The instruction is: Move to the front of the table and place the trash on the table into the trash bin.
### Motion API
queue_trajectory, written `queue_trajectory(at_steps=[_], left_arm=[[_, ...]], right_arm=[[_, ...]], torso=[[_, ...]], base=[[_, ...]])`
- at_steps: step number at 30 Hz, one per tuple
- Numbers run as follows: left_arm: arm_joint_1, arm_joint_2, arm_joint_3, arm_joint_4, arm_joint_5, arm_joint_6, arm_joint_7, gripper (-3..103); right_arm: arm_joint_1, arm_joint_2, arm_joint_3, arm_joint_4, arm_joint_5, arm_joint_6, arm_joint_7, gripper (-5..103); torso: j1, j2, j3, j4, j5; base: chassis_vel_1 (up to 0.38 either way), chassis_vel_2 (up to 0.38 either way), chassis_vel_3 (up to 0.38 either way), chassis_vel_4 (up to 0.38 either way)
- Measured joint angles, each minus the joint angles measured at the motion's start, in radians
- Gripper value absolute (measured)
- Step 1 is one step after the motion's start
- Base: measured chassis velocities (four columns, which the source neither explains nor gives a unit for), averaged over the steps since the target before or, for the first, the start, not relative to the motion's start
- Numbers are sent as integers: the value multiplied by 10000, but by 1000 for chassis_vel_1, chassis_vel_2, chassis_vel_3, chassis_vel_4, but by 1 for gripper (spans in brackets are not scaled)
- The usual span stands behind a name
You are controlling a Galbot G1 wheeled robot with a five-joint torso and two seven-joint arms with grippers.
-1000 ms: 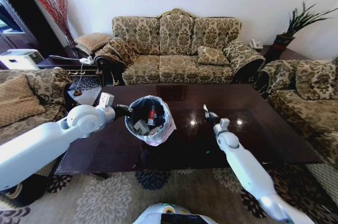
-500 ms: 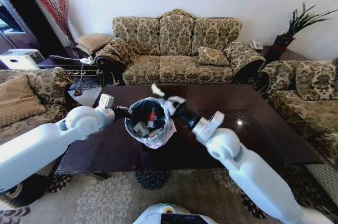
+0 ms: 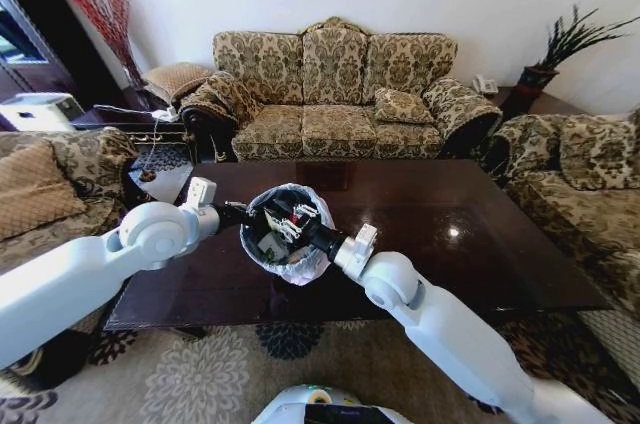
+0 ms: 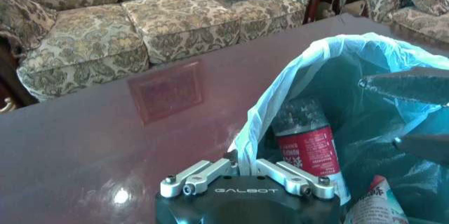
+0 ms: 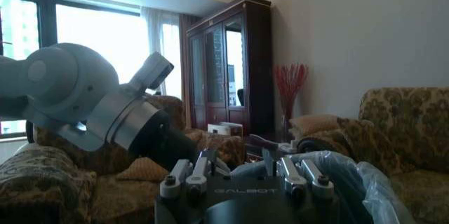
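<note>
— Trash bin point(image 3: 285, 244)?
— Stood on the table point(image 3: 480, 234), left of centre in the head view, close to the near edge. Black, lined with a pale bag point(image 4: 295, 71) ruffled over the rim.

— Anything inside?
— Held a clear bottle point(image 4: 306, 142) with a red label, upright against the bag wall, centre-right in the left wrist view. Beside it, at the lower right corner of that frame, a printed wrapper point(image 4: 375, 203). Could not tell what else lay deeper.

— And the left gripper point(image 4: 238, 165)?
— Sat at the bottom centre of the left wrist view, fingers pinched together on the bag's rim. In the head view, met the bin's left side point(image 3: 237, 212).

— Right gripper point(image 3: 289, 224)?
— Reached in from the lower right of the head view, over the bin's right rim, roughly level at the mouth. Showed at the right edge of the left wrist view point(image 4: 414, 116) as two dark fingers point(image 4: 407, 84), spread apart with bag visible between them. Gripped nothing visible. In the right wrist view, sat at the bottom centre point(image 5: 238, 163), with the bag's rim just beyond.

— Rest of the table?
— Glossy and dark, reflecting light at centre right of the head view.

— Around it?
— Patterned sofa point(image 3: 330, 94) across the upper middle of the head view, behind the table. Floral rug point(image 3: 200, 374) along the bottom.
</note>
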Motion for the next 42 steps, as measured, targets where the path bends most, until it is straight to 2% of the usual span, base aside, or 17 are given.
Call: queue_trajectory(at_steps=[3, 4, 5, 7, 9, 11, 12, 13, 15, 19, 21, 27, 32, 35, 38, 40, 42], left_arm=[[-4, -48, 35, 33, 2, -6, -77, 0], [28, -58, 21, 135, 13, -12, -134, 0], [28, -58, 21, 135, 13, -12, -134, 0], [270, -6, -336, 301, 17, 146, -232, 0], [374, 3, -515, 339, 17, 248, -282, 0], [771, -43, -1262, 472, -64, 469, -555, 0], [799, -52, -1444, 527, -108, 494, -634, 0], [799, -52, -1444, 527, -108, 494, -634, 0], [738, 74, -1706, 587, -183, 499, -675, 0], [682, 434, -1911, 503, -313, 466, -719, 0], [667, 908, -1983, 327, -456, 384, -797, 0], [591, 1644, -1983, 170, -744, 2, -1121, 0], [474, 1868, -1906, 361, -727, -190, -1155, 0], [458, 1970, -1854, 691, -315, -333, -1008, 0], [734, 1833, -1841, 1365, 634, -702, -895, 0], [765, 1805, -1847, 1460, 739, -744, -890, 0], [901, 1613, -1911, 2480, 1779, -1278, -693, 0]], right_arm=[[-134, 20, 178, 190, 265, 188, 12, 52], [-367, 48, 609, 670, 744, 314, 125, 57], [-367, 48, 609, 670, 744, 314, 125, 57], [-919, -106, 1794, 1620, 1208, 307, 344, 68], [-1162, -229, 2222, 1911, 1256, 308, 426, 68], [-2238, -733, 3889, 2499, 1272, 305, 549, 84], [-2742, -916, 4619, 2580, 1221, 381, 532, 84], [-2742, -916, 4619, 2580, 1221, 381, 532, 84], [-3880, -1029, 6323, 2605, 1027, 667, 418, 95], [-4829, -807, 7424, 2490, 816, 1029, 281, 100], [-5744, -605, 8167, 2273, 735, 1462, 152, 100], [-6462, -393, 8779, 1629, 413, 2272, -103, 100], [-6656, -296, 8854, 1385, 267, 2546, -109, 100], [-6685, -210, 8793, 968, 26, 3017, 70, 100], [-6671, -97, 8730, 177, -288, 3659, 373, 100], [-6670, -96, 8729, 68, -350, 3748, 403, 100], [-6682, -104, 8812, -645, -706, 4193, 505, 100]], torso=[[2, 0, 1, 1, 1], [2, 0, 0, -1, 2], [2, 0, 0, -1, 2], [2, 0, 0, -1, -2], [1, 1, 0, 3, -2], [0, 2, -1, 5, 1], [0, 2, 0, 1, 0], [0, 2, 0, 1, 0], [1, 2, 0, -4, 1], [1, 2, -1, -3, 3], [0, 2, -1, 2, 2], [-1, 2, -1, 3, 1], [0, 2, 0, 0, 1], [-1, 2, 0, -1, 2], [1, 1, 1, -7, 8], [1, 1, 1, -7, 5], [1, 1, 1, -9, 6]], base=[[0, 0, 0, 0], [0, 0, 0, 0], [0, 0, 0, 0], [0, 0, 0, 0], [0, 0, 0, 0], [0, 0, 0, 0], [0, 0, 0, 0], [0, 0, 0, 0], [0, 0, 0, 0], [0, 0, 0, 0], [-71, -63, 59, 64], [-125, -128, 148, 138], [-238, -231, 225, 242], [-287, -279, 275, 265], [-224, -223, 208, 203], [-196, -171, 171, 109], [-85, -123, 51, 46]])
